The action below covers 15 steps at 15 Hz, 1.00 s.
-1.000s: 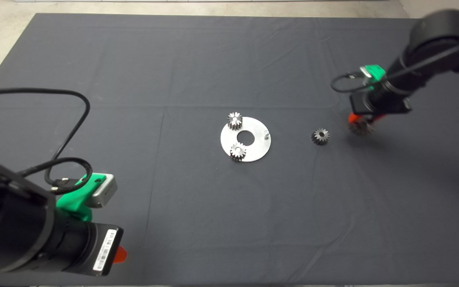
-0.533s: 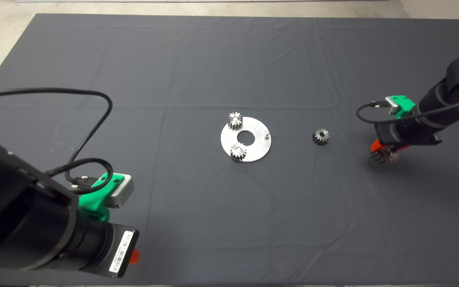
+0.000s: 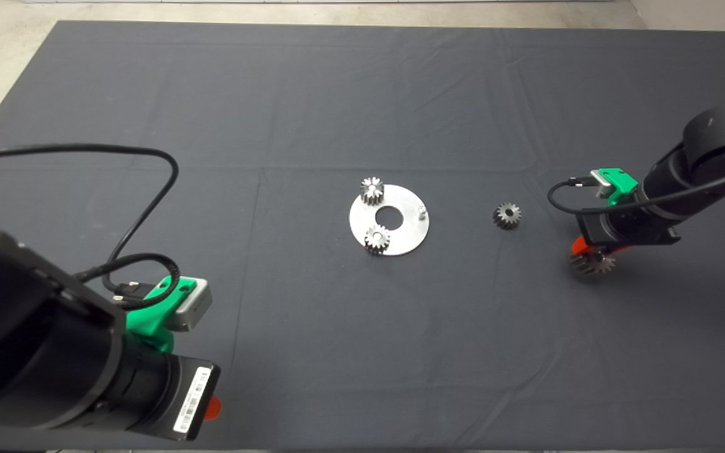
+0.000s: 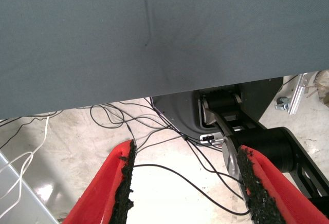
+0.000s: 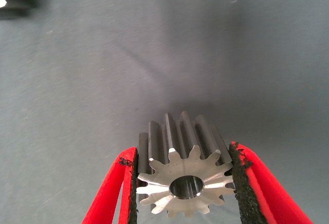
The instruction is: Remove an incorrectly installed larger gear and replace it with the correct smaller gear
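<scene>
The right claw (image 3: pixel 591 255) hangs over the right side of the dark mat on the table (image 3: pixel 312 94). Seen from above, the arm hides only a little of what it carries. The right wrist view shows it clearly: the big grey steel gear with long teeth (image 5: pixel 184 179) is pinched between the two black pads (image 5: pixel 131 183).

The small dark gear with a wide hole (image 3: pixel 506 215) lies on the mat between that claw and the round silver plate (image 3: pixel 408 228). Two small shiny gears (image 3: pixel 371 189) sit on the plate.

The left claw (image 4: pixel 184 180) waits at the lower left, fingers spread, over the floor cables (image 4: pixel 154 131).
</scene>
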Tool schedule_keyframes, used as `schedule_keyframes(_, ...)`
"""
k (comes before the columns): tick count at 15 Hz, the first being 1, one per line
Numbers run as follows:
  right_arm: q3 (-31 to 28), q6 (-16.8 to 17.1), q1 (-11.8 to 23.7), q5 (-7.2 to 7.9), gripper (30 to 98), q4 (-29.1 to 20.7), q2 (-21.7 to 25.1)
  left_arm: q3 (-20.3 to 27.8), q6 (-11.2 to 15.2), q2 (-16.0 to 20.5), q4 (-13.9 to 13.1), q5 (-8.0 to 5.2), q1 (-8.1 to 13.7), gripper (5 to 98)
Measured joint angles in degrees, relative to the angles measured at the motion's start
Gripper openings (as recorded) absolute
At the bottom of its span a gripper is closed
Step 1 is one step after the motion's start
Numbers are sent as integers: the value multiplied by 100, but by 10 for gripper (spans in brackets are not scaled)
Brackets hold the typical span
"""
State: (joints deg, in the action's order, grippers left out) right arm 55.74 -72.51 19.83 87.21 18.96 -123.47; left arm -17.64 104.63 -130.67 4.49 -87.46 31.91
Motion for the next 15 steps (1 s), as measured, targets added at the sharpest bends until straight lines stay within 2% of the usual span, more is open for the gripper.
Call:
schedule_keyframes(7,-119,-4,1,3,392,0,-131,-44,-4,-9,1,-2,0,493)
schedule_keyframes(15,-225,-41,35,25,452,-11,-162,-93,-4,-12,6,0,0,493)
